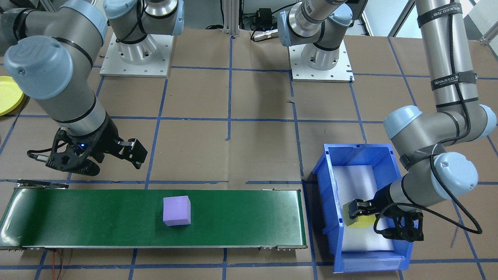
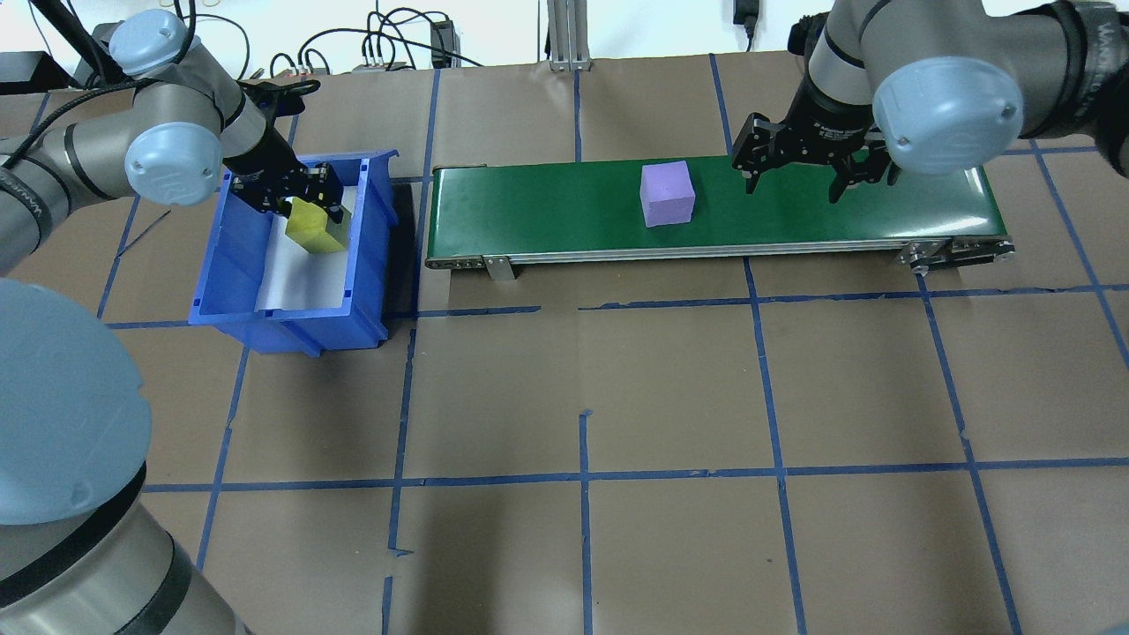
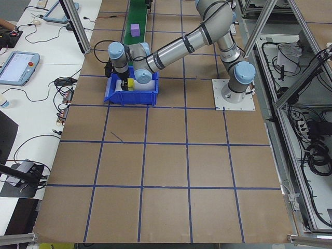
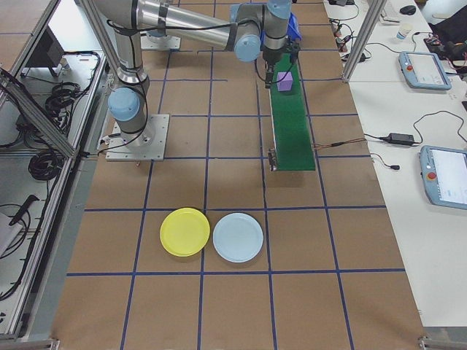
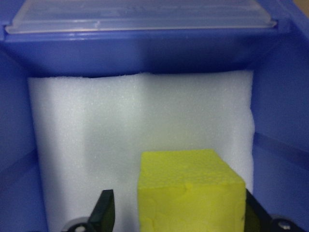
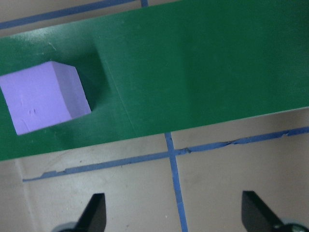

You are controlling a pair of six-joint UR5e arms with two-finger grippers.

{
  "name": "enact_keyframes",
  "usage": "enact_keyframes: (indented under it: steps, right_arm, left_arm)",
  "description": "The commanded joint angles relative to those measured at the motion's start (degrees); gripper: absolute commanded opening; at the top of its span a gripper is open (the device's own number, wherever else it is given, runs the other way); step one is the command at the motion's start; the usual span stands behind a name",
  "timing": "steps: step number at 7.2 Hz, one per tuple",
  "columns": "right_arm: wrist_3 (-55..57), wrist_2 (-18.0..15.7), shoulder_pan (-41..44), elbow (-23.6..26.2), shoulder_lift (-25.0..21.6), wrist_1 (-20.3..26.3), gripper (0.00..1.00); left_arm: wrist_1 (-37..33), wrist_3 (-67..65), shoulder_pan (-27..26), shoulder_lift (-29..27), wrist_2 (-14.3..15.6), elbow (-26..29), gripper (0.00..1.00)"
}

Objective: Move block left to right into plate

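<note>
A yellow foam block [image 5: 190, 191] lies on white foam inside the blue bin [image 2: 291, 331]. My left gripper [image 5: 178, 212] reaches down into the bin, open, with the block between its fingers; a gap shows beside one finger. The same block [image 1: 367, 222] and left gripper [image 1: 356, 214] appear from the front. On the green conveyor belt [image 2: 547, 203] sits a purple block [image 2: 667, 193], also in the right wrist view [image 6: 46, 96]. My right gripper [image 2: 794, 185] hangs open and holds nothing, past that block toward the belt's right end. The yellow plate [image 4: 184, 232] lies on the table far from the belt.
A light blue plate [image 4: 238, 237] lies beside the yellow one. The yellow plate's edge [image 1: 7, 93] shows at the left border of the front view. Both arm bases stand on white mounts [image 1: 134, 58] at the table's robot side. Brown paper with blue tape lines covers the table.
</note>
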Motion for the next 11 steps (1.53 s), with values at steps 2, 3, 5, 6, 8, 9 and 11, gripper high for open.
enact_keyframes:
  steps: [2, 3, 5, 6, 8, 9, 11]
  right_arm:
    - [-1.25, 11.17, -3.68, -3.45, 4.28, -0.30, 0.99]
    - [-4.90, 11.63, -3.77, -3.62, 4.46, -0.56, 0.97]
    - [-5.64, 11.64, -3.77, -3.97, 5.94, -3.28, 0.95]
    - [-6.43, 11.55, -3.77, -3.71, 7.52, -4.85, 0.95]
    - [-8.70, 11.55, -3.69, -2.22, 8.15, -6.45, 0.94]
    - [-12.46, 11.55, -3.69, -1.60, 9.19, -7.15, 0.94]
    - [-19.33, 11.64, -3.69, -0.81, 10.25, -9.35, 0.93]
  left_arm:
    - [-2.65, 0.70, 0.17, 4.71, 0.45, 0.85, 0.26]
    - [-5.81, 0.00, 0.17, 7.69, 0.10, 1.29, 0.26]
    - [-6.89, -6.21, -3.75, 13.14, 0.10, 0.94, 0.26]
    - [-7.59, -7.20, -7.78, 14.91, 0.62, 0.94, 0.26]
    - [-6.72, -12.91, -11.86, 14.93, 0.28, 0.16, 0.27]
    - [-6.37, -11.97, -13.61, 13.27, -0.07, 0.24, 0.27]
    - [-0.94, -15.71, -22.38, 8.53, 0.71, 0.32, 0.27]
